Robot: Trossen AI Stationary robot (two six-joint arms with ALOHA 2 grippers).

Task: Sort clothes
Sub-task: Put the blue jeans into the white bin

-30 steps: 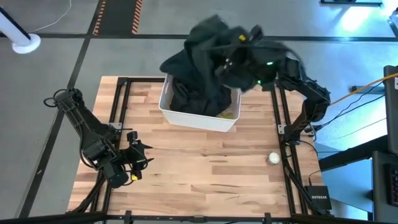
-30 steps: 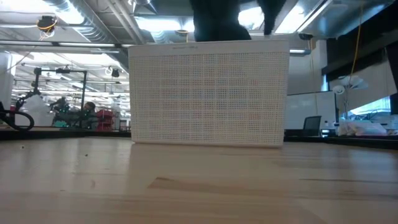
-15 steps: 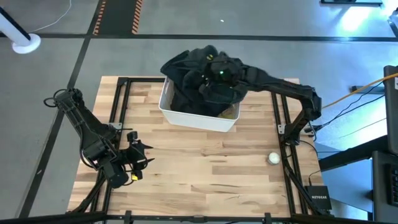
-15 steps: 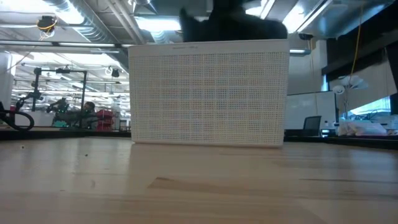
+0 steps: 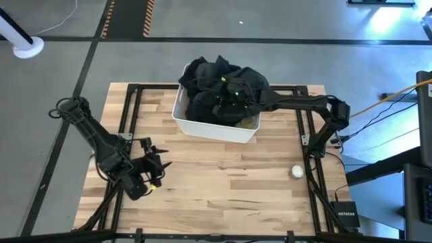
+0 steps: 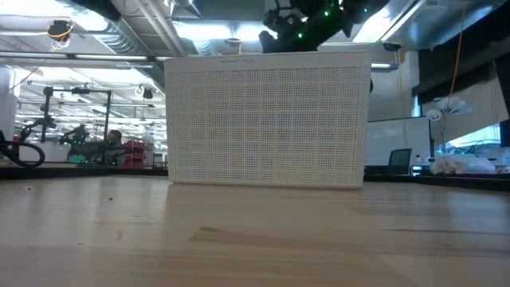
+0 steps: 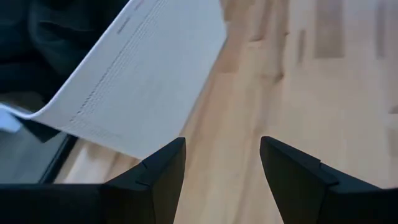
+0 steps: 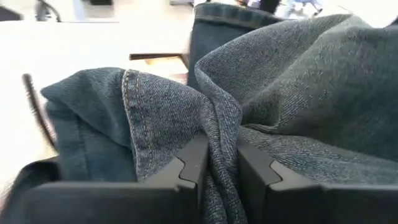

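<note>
A heap of dark clothes (image 5: 219,91) fills the white bin (image 5: 212,126) at the table's far middle and spills over its far rim; a bit of neon yellow fabric (image 5: 251,123) shows at the bin's right near corner. My right gripper (image 5: 233,94) is down in the heap, shut on a dark denim garment (image 8: 249,118). My left gripper (image 5: 156,174) is open and empty above the table's near left part, pointing toward the bin (image 7: 137,93). My right gripper pinches a bunched fold of the dark denim (image 8: 219,146) between its two fingers, several layers together, next to a stitched seam (image 8: 134,106). The garment lies on the heap in the bin, slack around the fingers.
A small white ball (image 5: 296,172) lies on the table near the right edge. The bin's perforated near wall (image 6: 267,119) stands upright across the middle of the low view. Bare wood (image 5: 223,189) lies between the bin and the near edge.
My right gripper has gone down and toward the table's left, into the bin, carrying the dark garment, which was lifted high above the bin and now lies heaped on the pile. My left gripper has shifted a little toward the table's far edge.
</note>
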